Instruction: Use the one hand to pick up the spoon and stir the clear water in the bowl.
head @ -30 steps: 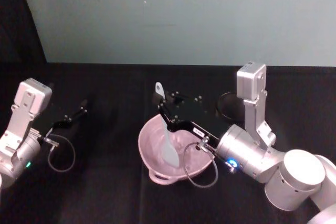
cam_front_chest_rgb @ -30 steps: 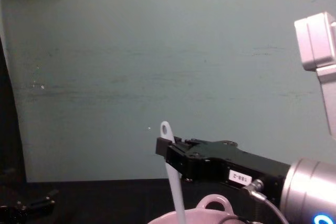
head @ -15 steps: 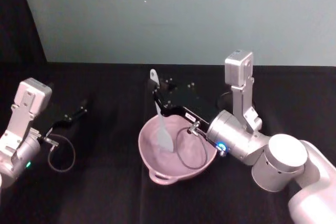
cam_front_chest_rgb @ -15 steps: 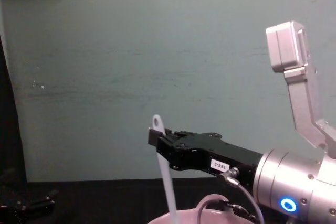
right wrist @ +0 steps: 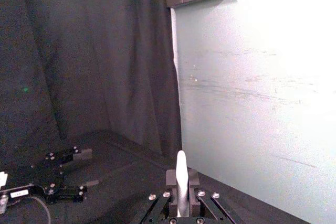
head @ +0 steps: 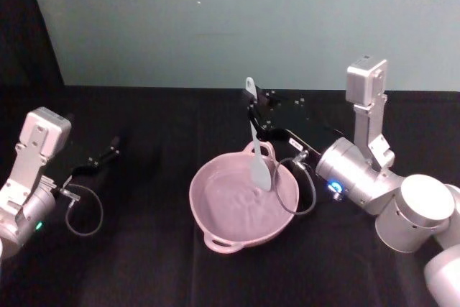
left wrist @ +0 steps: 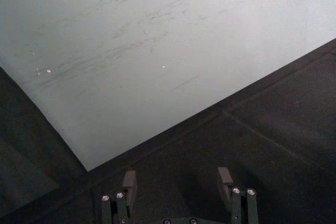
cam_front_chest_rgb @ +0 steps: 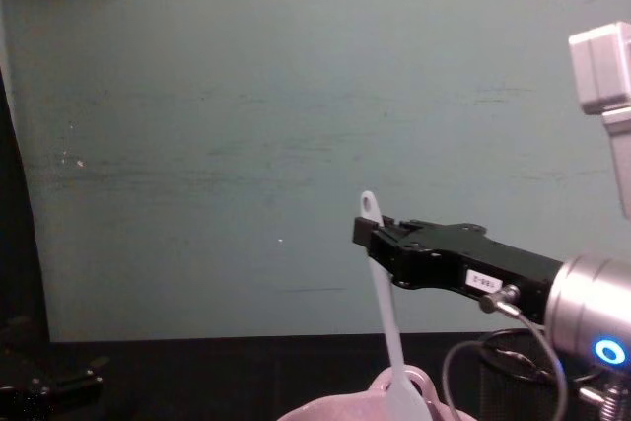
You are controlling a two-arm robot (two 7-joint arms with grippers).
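The right gripper (head: 253,114) reaches out over the far side of the bowl (head: 203,206), which sits on the black table (head: 144,264) in front of the robot. Its fingers are pressed onto the upper part of the spoon (head: 259,165) handle, pinching it, and the end with the hole sticks up just above them. The spoon hangs nearly upright, tilted a little, with its flat blade down inside the bowl close to the far rim and the loop handle there; whether the blade touches the bottom cannot be told. From the chest view the right gripper (cam_front_chest_rgb: 373,236) comes in from the right, the spoon (cam_front_chest_rgb: 385,308) runs down from it to the bowl's (cam_front_chest_rgb: 330,409) rim, and a black mesh cup (cam_front_chest_rgb: 513,370) stands behind on the right. The left gripper (head: 108,154) is parked low over the table, well apart from the bowl on the left, its fingers (left wrist: 129,183) spread with nothing between them
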